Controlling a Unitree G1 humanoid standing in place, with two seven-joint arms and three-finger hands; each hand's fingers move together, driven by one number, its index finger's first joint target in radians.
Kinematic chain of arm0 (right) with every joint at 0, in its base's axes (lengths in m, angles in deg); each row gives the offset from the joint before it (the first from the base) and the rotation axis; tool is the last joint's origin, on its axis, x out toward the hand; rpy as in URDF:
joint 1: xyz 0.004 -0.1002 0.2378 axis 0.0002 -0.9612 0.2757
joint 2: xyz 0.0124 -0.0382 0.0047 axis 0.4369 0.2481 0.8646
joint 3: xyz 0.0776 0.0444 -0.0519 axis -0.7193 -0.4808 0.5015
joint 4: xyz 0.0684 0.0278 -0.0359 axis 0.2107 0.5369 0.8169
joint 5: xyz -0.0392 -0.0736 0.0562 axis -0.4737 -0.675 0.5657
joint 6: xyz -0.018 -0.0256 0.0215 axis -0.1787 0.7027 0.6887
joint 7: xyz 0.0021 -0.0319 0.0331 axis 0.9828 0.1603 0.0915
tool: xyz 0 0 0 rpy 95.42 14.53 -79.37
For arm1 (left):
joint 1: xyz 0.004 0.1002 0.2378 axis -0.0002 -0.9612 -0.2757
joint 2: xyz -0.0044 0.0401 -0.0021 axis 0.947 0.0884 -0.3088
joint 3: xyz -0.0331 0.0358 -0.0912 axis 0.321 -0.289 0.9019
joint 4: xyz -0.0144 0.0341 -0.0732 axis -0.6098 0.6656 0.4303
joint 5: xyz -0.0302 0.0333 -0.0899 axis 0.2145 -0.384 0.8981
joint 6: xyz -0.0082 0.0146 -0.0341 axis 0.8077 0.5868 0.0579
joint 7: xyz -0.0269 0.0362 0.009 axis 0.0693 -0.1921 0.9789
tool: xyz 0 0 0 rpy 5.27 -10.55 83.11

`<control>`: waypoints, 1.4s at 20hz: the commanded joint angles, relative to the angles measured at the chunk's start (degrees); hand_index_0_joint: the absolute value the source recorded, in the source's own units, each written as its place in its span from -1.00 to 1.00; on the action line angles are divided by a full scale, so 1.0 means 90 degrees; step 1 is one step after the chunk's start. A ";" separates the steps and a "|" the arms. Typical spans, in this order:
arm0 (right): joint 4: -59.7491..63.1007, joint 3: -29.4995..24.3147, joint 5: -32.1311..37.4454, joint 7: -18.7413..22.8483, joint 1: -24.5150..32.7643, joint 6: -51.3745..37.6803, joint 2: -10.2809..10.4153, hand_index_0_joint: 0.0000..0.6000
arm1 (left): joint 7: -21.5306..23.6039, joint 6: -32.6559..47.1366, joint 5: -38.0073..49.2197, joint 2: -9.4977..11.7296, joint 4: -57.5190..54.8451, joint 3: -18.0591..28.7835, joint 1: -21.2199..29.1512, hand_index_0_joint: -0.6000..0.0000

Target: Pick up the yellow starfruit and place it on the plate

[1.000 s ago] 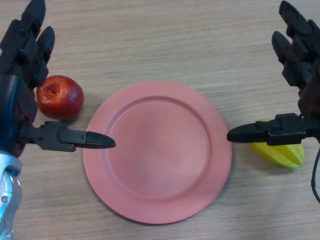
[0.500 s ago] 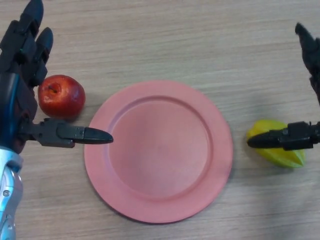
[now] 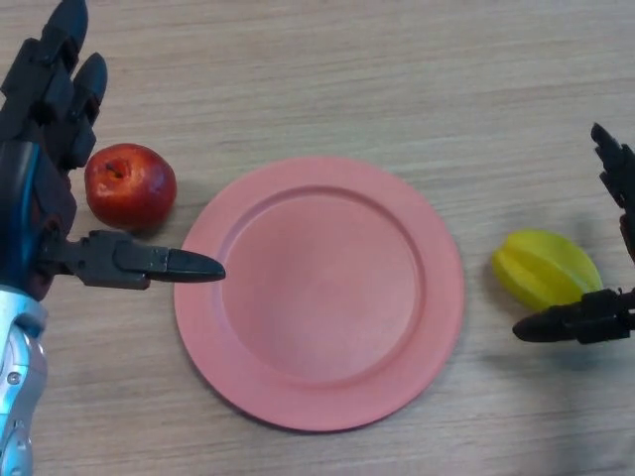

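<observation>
The yellow starfruit (image 3: pixel 546 268) lies on the wooden table, right of the pink plate (image 3: pixel 319 290). The plate has nothing on it. My right hand (image 3: pixel 583 319) is at the right edge, open, its thumb just below and in front of the starfruit and its fingers (image 3: pixel 615 164) above it; most of the hand is out of frame. It does not hold the fruit. My left hand (image 3: pixel 45 149) is open at the left edge, its thumb (image 3: pixel 159 264) pointing toward the plate's left rim.
A red apple (image 3: pixel 130 185) sits left of the plate, between my left hand's fingers and thumb, untouched. Bare wooden table lies beyond the plate and along the near edge.
My right hand has drawn back to the right and down, uncovering the starfruit. The left hand has hardly moved.
</observation>
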 commanded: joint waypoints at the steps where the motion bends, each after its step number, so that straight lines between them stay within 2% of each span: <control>1: -0.0072 -0.0414 -0.0293 0.0340 0.0138 -0.0697 -0.0219 -1.00 | 0.0135 0.0866 0.0158 0.0233 -0.0413 0.0178 0.0148 1.00; 5: 0.0342 -0.0295 -0.0119 0.0483 0.0206 -0.0811 -0.0176 -1.00 | 0.0165 0.1014 0.0082 0.0168 -0.0472 0.0142 0.0042 1.00; 6: 0.0412 -0.0262 -0.0148 0.0484 0.0218 -0.0849 -0.0185 -0.83 | 0.0176 0.1004 0.0107 0.0164 -0.0498 0.0160 0.0033 1.00; 7: 0.0430 -0.0260 -0.0151 0.0480 0.0221 -0.0860 -0.0186 -0.50 | 0.0185 0.0999 0.0111 0.0163 -0.0508 0.0162 0.0026 1.00; 8: 0.0466 -0.0248 -0.0192 0.0471 0.0218 -0.0885 -0.0189 0.00 | 0.0196 0.0995 0.0124 0.0161 -0.0535 0.0175 0.0007 1.00; 9: 0.0502 -0.0236 -0.0238 0.0463 0.0219 -0.0914 -0.0191 0.33 | 0.0200 0.0993 0.0144 0.0161 -0.0557 0.0191 -0.0011 1.00; 10: 0.0583 -0.0200 -0.0372 0.0425 0.0226 -0.0985 -0.0200 0.83 | 0.0201 0.0991 0.0195 0.0165 -0.0594 0.0231 -0.0049 1.00; 11: 0.0674 -0.0153 -0.0509 0.0366 0.0247 -0.1042 -0.0212 1.00 | 0.0204 0.0978 0.0218 0.0173 -0.0608 0.0259 -0.0068 1.00; 16: 0.0704 -0.0048 -0.0549 0.0166 0.0345 -0.0857 -0.0160 1.00 | 0.0189 0.0710 0.0282 0.0186 -0.0752 0.0314 -0.0121 1.00; 22: -0.0333 0.0056 -0.0454 -0.0203 0.0673 -0.0448 -0.0114 1.00 | 0.0193 0.0560 0.0319 0.0214 -0.0790 0.0335 -0.0080 1.00; 25: -0.0977 0.0507 -0.0313 -0.0421 0.0785 0.0083 0.0195 1.00 | 0.0194 0.0558 0.0310 0.0185 -0.0835 0.0315 -0.0139 1.00; 28: -0.1341 0.1221 0.0108 -0.0178 0.0872 0.0525 0.0507 1.00 | 0.0182 0.0472 0.0260 0.0175 -0.0905 0.0270 -0.0139 1.00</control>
